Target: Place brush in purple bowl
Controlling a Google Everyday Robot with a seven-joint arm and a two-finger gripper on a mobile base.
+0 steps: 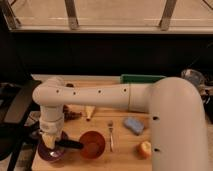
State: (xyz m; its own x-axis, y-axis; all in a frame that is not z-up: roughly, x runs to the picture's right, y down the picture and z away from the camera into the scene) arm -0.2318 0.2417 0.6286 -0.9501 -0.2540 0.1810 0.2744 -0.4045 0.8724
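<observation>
The purple bowl (46,153) sits at the front left corner of the wooden table. My gripper (50,142) hangs slightly tilted over it, low, just above the bowl's inside. It is shut on the brush (70,144), whose slim black handle sticks out level to the right, over the bowl's right rim and toward the orange bowl (93,145). The brush's head end is hidden behind the gripper.
A silver fork (111,135) lies right of the orange bowl. A blue sponge (133,125) and an orange fruit (145,148) lie further right. A pale banana-like thing (90,112) and a dark object (73,114) lie behind. A green tray (142,79) is at the back and a black chair (20,107) at the left.
</observation>
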